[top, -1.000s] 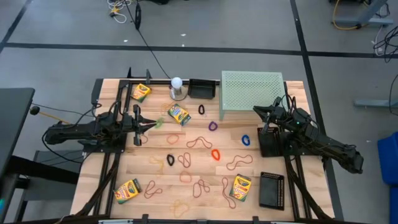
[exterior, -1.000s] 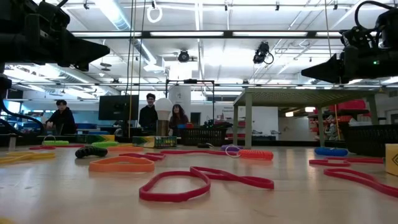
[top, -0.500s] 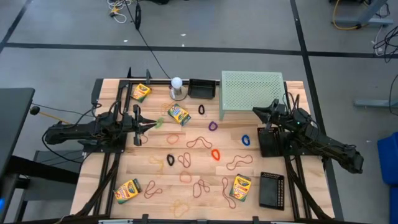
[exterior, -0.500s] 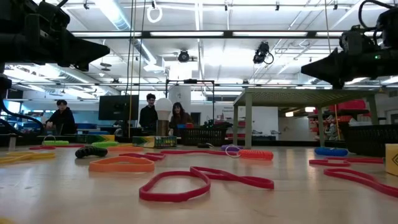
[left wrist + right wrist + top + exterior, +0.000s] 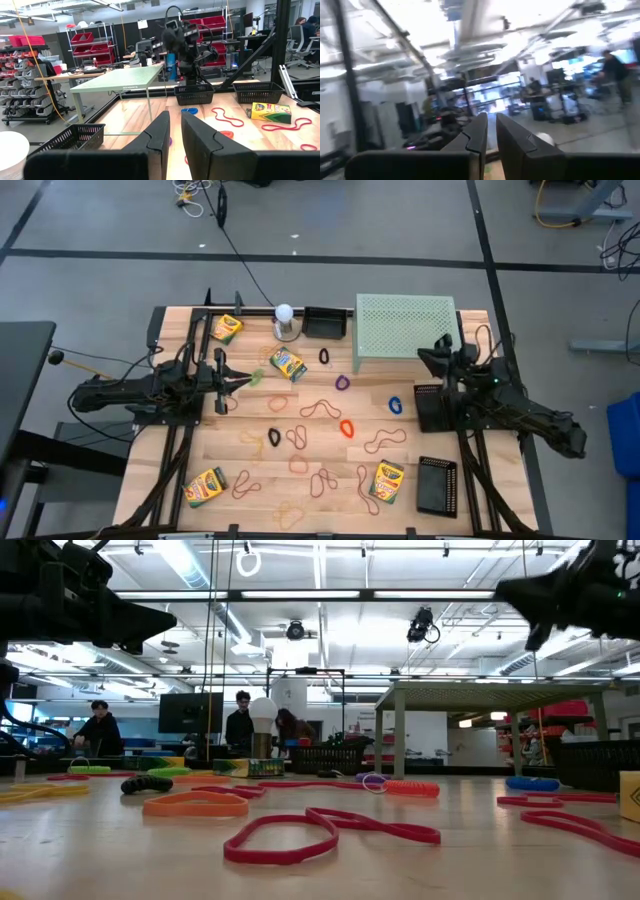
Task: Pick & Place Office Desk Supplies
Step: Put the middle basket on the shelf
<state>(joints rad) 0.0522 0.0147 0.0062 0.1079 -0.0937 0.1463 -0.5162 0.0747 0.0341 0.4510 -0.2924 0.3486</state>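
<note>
The landmark here is the pale green mesh riser, which stands at the far right part of the wooden table.

The task seems to be almost at its beginning, as far as one can judge. Four small yellow-and-green crayon boxes lie loose on the table: one to the left of the riser and nearer the table's middle, one far to the left of it at the far edge, and two, and, well away from it near the front edge. Many thin rubber-band loops, red, orange, purple, blue and black, are spread over the middle of the table, for example an orange-red one in front of the riser. None of them lies in a basket that I can see.

Three small black mesh baskets are visible: one just beside the riser on its left, one in front of its right end, and one farther toward the front edge. What they contain I cannot tell.

The right gripper is raised in the air just in front of the riser's right corner, its fingers nearly together, with only a thin gap and nothing between them. The left gripper waits well to the left of the riser, near the crayon box in the middle, its fingers also almost closed and empty.

So nearly all the sorting is left to do.
</note>
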